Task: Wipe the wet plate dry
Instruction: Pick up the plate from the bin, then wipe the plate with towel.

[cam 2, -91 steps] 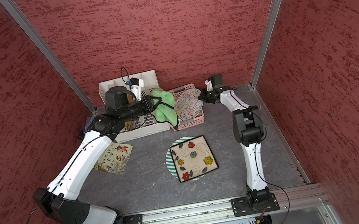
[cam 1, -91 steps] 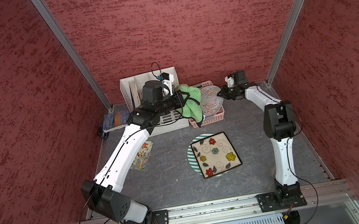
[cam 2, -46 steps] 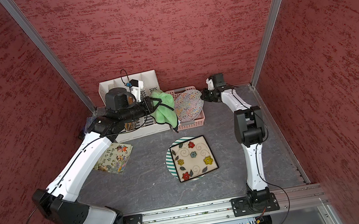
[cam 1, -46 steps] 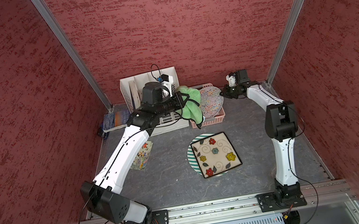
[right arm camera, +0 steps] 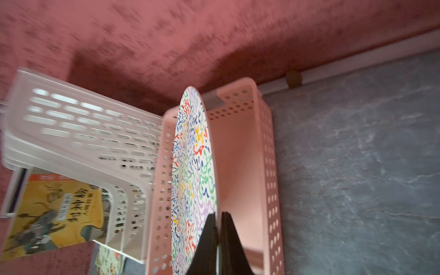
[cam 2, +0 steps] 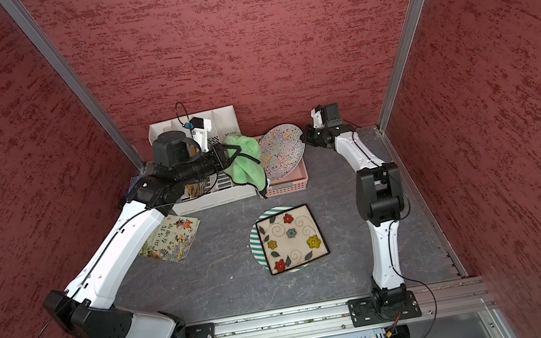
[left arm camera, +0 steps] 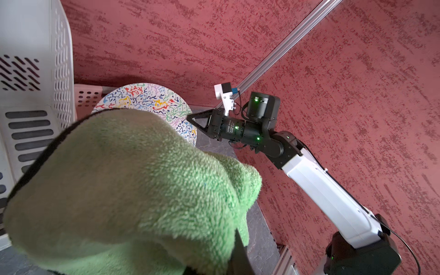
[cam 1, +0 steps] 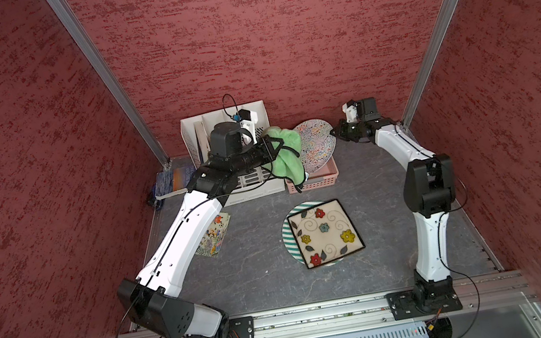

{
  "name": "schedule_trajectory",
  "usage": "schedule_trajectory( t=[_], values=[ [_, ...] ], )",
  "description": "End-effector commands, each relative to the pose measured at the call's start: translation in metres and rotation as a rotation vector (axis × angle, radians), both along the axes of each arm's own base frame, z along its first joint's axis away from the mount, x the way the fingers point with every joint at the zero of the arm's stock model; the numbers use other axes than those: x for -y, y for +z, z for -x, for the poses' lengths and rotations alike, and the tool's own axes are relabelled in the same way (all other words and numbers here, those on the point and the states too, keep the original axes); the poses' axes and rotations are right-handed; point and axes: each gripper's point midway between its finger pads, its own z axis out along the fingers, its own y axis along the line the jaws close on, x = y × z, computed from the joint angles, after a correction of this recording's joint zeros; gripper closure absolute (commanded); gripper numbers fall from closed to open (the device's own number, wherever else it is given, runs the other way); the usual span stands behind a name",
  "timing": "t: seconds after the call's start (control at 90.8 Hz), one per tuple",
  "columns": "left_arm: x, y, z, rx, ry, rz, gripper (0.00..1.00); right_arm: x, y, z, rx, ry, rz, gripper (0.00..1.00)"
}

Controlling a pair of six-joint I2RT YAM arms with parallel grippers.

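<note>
- Far left, by the wall: a book [cam 1: 172,180] lies flat on the bench [cam 1: 242,275]; nearer the front, an illustrated picture book [cam 1: 215,238] lies flat, partly under the left arm
- White slotted file rack [cam 1: 264,185] stands against the back wall; a yellow-covered book [right arm camera: 54,209] shows inside it in the right wrist view
- Left fingers [cam 1: 271,147] closed on a green fleece cloth [cam 1: 284,160]; the cloth hangs bunched, raised above the bench, just beside the plate's face; whether it touches cannot be told
- Round plate with coloured squiggles [cam 1: 318,141] stands tilted on edge over the pink perforated basket [cam 1: 315,181], patterned face towards the cloth
- Front centre: a square flowered plate [cam 1: 324,231] lies flat on a green-striped round plate [cam 1: 287,234], well apart from both arms
- Right fingers [right arm camera: 207,242] pinched narrow on the squiggle plate's rim, one on each face; they hold it at its right edge in both top views
</note>
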Motion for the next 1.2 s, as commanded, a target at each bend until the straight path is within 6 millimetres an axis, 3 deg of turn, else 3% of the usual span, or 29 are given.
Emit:
schedule_trajectory(
  t=[0.0, 0.088, 0.209, 0.32, 0.463, 0.584, 0.683, 0.771, 0.903, 0.937, 1.003, 1.08, 1.19],
  values=[
    [0.011, 0.044, 0.002, 0.102, -0.028, 0.051, 1.00, -0.004, 0.150, 0.030, 0.321, -0.008, -0.147, 1.00],
    [0.021, 0.058, -0.004, 0.130, -0.016, 0.035, 1.00, -0.009, 0.171, 0.056, 0.345, -0.017, -0.251, 1.00],
    [0.037, 0.060, -0.019, 0.121, 0.030, -0.048, 1.00, -0.029, 0.190, 0.095, 0.363, 0.015, -0.357, 1.00],
    [0.071, 0.059, -0.023, 0.135, -0.045, -0.099, 1.00, -0.055, 0.207, 0.126, 0.375, 0.061, -0.410, 1.00],
    [0.104, 0.024, -0.029, 0.045, -0.152, -0.140, 1.00, -0.061, 0.248, 0.143, 0.436, 0.060, -0.482, 1.00],
    [0.118, -0.003, -0.023, -0.029, -0.228, -0.156, 1.00, -0.060, 0.289, 0.149, 0.502, 0.069, -0.543, 1.00],
    [0.101, -0.025, -0.025, -0.092, -0.150, -0.234, 1.00, -0.059, 0.314, 0.155, 0.555, 0.081, -0.549, 1.00],
    [0.069, -0.035, -0.033, -0.114, -0.011, -0.297, 1.00, -0.059, 0.321, 0.161, 0.577, 0.094, -0.533, 1.00],
    [0.003, -0.036, -0.048, -0.125, 0.209, -0.355, 1.00, -0.062, 0.312, 0.178, 0.599, 0.138, -0.425, 1.00],
    [-0.012, -0.036, -0.052, -0.118, 0.255, -0.369, 1.00, -0.067, 0.301, 0.180, 0.595, 0.155, -0.371, 1.00],
    [-0.036, -0.031, -0.063, -0.074, 0.313, -0.392, 1.00, -0.078, 0.293, 0.204, 0.604, 0.210, -0.294, 1.00],
    [-0.042, -0.011, -0.075, -0.008, 0.286, -0.355, 1.00, -0.097, 0.271, 0.224, 0.577, 0.292, -0.260, 1.00],
    [-0.007, 0.024, -0.076, 0.114, 0.088, -0.260, 1.00, -0.119, 0.251, 0.248, 0.536, 0.380, -0.290, 1.00]
  ],
)
